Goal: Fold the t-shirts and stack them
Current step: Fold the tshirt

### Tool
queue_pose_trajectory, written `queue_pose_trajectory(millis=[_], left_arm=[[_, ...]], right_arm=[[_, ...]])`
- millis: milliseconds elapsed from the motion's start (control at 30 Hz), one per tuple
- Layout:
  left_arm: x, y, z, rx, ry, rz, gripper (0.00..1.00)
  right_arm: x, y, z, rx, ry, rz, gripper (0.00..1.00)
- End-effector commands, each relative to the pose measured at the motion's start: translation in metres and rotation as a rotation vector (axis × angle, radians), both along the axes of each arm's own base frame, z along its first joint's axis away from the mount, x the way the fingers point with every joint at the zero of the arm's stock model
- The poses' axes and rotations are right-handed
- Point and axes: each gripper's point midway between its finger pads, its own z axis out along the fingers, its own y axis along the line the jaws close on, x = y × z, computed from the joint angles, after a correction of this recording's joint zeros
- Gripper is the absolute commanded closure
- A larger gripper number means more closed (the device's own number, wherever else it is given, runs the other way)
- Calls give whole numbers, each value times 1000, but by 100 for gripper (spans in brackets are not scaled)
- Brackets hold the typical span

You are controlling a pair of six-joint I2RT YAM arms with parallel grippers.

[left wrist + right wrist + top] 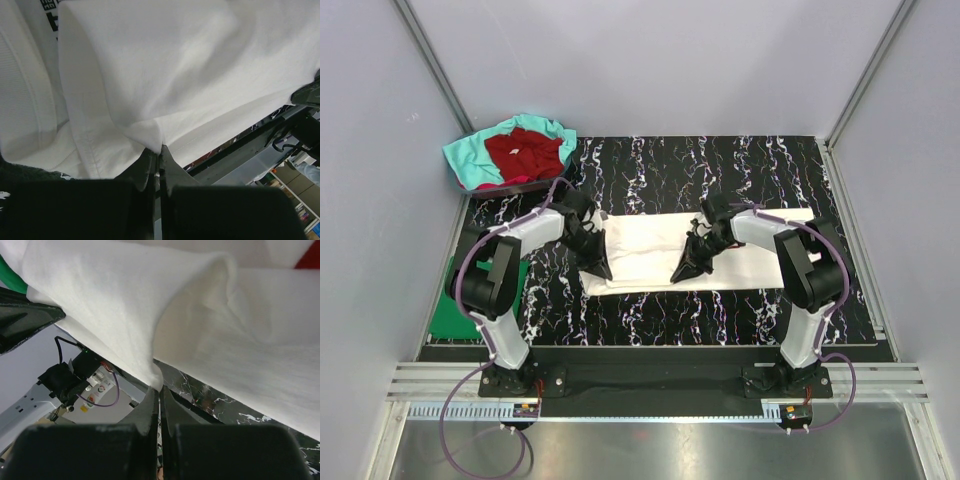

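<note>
Black white-veined table (pixel 720 170), on which 1 white t-shirt (pixel 650 255) is spread at centre, 1 green t-shirt (pixel 450 315) is laid at the left edge, and 1 bin (pixel 515 187) is set at the far-left corner.

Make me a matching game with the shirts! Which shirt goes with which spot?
Things:
1. white t-shirt
2. dark red t-shirt
3. teal t-shirt
4. green t-shirt

Places:
A. flat at the near-left edge of the table
B. on top of the far-left pile
C. mid-table, pinched by the left gripper and right gripper
D. at the bottom of the far-left pile

Pairs: 1-C, 2-B, 3-D, 4-A
</note>
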Motion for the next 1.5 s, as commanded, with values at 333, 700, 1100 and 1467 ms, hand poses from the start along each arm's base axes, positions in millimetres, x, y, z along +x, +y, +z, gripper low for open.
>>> queue_pose_trajectory(millis=[333, 700, 1100, 1467], left_arm=[[14, 13, -3, 104, -83, 25, 64], [52, -2, 53, -6, -296, 17, 51], [87, 5, 23, -4, -246, 75, 52], [99, 0, 18, -108, -228, 113, 53]], right_arm=[[-2, -13, -20, -65, 8, 21, 88], [28, -26, 28, -77, -160, -23, 35], [70, -24, 15, -63, -200, -95, 54], [91, -23, 3, -34, -190, -129, 59]])
